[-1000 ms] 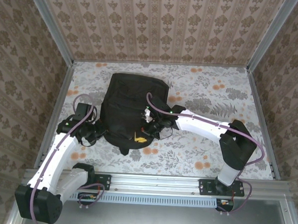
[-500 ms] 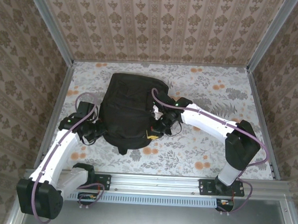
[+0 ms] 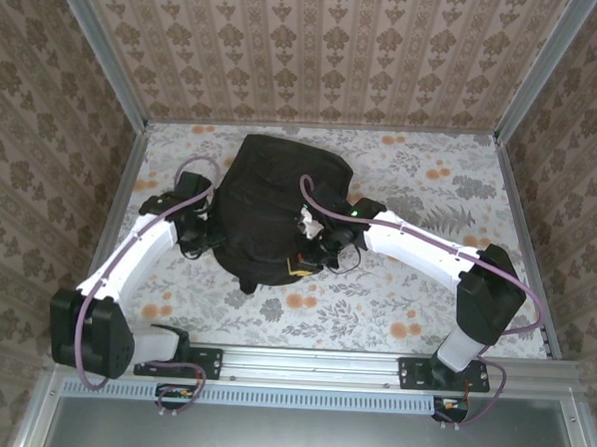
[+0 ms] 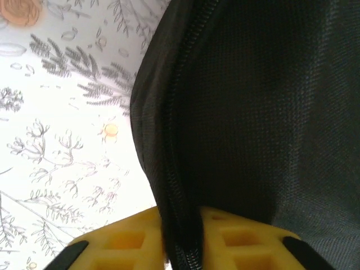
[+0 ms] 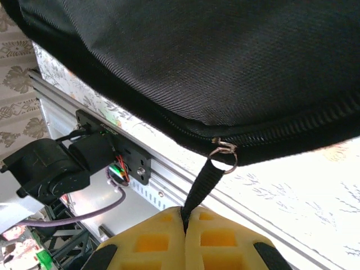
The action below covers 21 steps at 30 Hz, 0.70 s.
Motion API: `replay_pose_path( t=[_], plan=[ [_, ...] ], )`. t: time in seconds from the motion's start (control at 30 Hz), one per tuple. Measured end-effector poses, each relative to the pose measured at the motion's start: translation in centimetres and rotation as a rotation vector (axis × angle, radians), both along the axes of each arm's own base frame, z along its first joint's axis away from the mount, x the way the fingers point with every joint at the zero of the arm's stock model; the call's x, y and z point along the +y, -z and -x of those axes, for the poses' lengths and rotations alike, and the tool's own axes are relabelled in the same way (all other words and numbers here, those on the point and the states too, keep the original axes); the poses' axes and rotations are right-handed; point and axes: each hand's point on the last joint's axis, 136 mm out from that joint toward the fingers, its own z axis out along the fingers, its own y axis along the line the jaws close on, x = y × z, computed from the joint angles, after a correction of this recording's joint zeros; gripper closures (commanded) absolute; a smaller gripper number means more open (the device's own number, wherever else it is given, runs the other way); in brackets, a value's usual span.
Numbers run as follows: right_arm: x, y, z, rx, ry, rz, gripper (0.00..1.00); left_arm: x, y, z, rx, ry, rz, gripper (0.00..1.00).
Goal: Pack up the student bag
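The student bag, a big black backpack, lies in the middle of the floral table. My left gripper is at its left edge. In the left wrist view the bag's zippered seam runs down between the yellow fingers, which press on it from both sides. My right gripper sits at the bag's near right edge. It is shut on a black zipper pull strap that hangs from a metal ring on the bag's zipper.
The floral tablecloth lies bare to the right of the bag. An aluminium rail with both arm bases runs along the near edge. Patterned walls close in the back and both sides.
The bag has shifted away from the rail and a little to the right. My left arm swung forward along its left side. The right gripper stayed shut on the strap and moved slightly right.
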Motion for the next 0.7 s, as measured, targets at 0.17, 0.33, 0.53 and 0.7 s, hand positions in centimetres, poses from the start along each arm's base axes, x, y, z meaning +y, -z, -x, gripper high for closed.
replay_pose_path(
  t=[0.17,0.33,0.53,0.7],
  plan=[
    [1.3,0.2,0.6,0.021,0.018,-0.04,1.0,-0.2,-1.0,-2.8,-0.017,-0.002,-0.027,0.45],
    [2.9,-0.6,-0.3,0.032,0.078,-0.11,1.0,0.2,-2.6,-2.9,-0.048,-0.017,-0.031,0.39],
    [4.5,-0.5,-1.5,0.059,0.134,-0.16,1.0,-0.7,-4.1,0.7,-0.08,-0.09,0.118,0.39],
    [5.3,-0.2,-2.1,0.078,0.157,-0.183,1.0,-2.6,-1.1,4.0,0.05,-0.156,0.228,0.39]
  ],
)
